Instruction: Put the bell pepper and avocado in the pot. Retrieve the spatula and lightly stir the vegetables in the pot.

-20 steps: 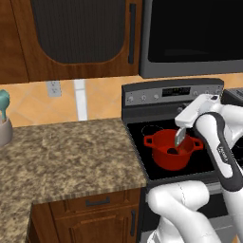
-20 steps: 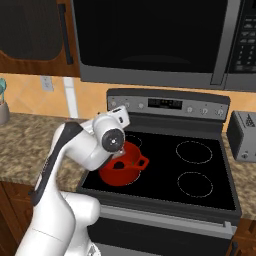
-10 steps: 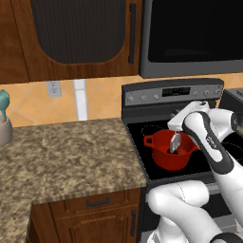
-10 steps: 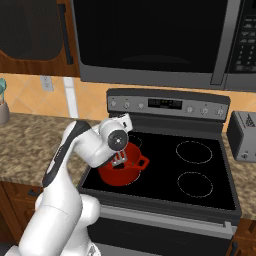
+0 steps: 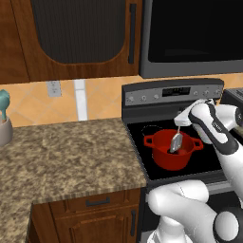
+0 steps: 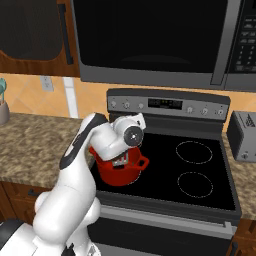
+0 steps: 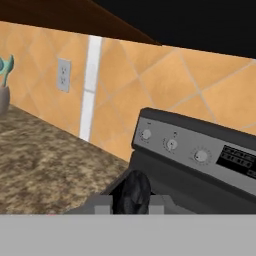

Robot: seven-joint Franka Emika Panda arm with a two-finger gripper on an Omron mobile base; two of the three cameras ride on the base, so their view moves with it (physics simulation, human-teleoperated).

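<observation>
**Spatula head down in the red pot, front-left burner**

Going left to right in your left base view: a beige holder (image 5: 4, 135) w/ a teal-handled utensil (image 5: 4, 103) sits at the far left edge of the granite counter (image 5: 66, 156). An outlet (image 5: 53, 88) is on the tan backsplash behind it. Then comes the stove (image 5: 161, 137), w/ the pot (image 5: 172, 150) on its front-left burner, both loop handles showing. The spatula (image 5: 176, 141) hangs over the pot, silver slotted head dipped inside the rim, leaning toward the pot's right side. The gripper (image 5: 178, 126) is right above it, arm bent in from the lower right.

You can't tell the jaw state for sure: the fingers are hidden by the wrist and the spatula in both base views. The spatula lines up straight under the hand, so it looks gripped, but the contact isn't visible.

In your right base view the white wrist covers the upper left part of the pot (image 6: 120, 170); the metal spatula (image 6: 120, 160) head pokes into the opening below the hand. A toaster (image 6: 242, 135) sits on the far right, beyond the two right burners.

Pepper and avocado: can't see inside the pot from any angle, so you can't confirm them there.

The hand view looks across the counter at the backsplash and the stove's knob panel (image 7: 200, 152).
</observation>
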